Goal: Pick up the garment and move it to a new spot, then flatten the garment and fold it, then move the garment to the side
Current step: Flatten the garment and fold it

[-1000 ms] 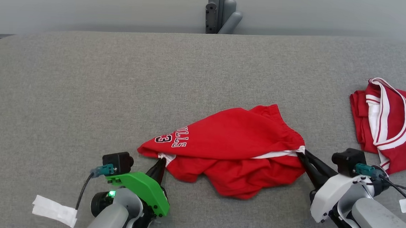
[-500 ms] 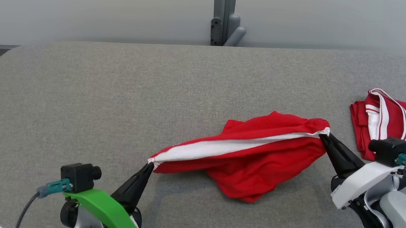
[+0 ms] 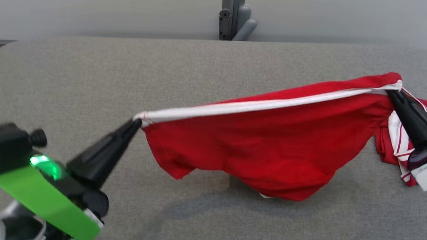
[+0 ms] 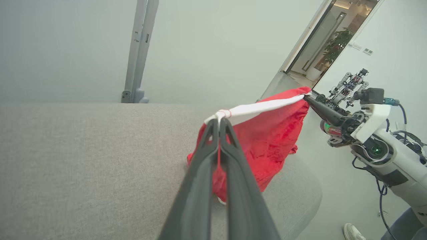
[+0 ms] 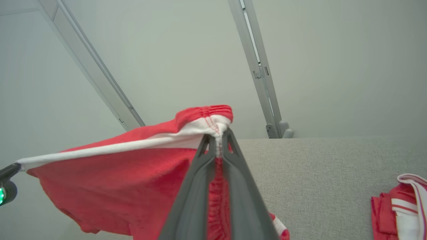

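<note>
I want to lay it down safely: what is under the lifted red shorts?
Under the red shorts lies grey table carrying their shadow. The hanging cloth hides the strip of table behind it, and its right end covers part of the other red-and-white garment.

1. Red garment (image 3: 270, 153): no lettering, number or brand legible; visible side is plain red cloth with a white band.
2. Striped garment (image 3: 397, 146): red and white stripes, no readable print.

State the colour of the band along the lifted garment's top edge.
White band on red garment; head view shows it best.
</note>
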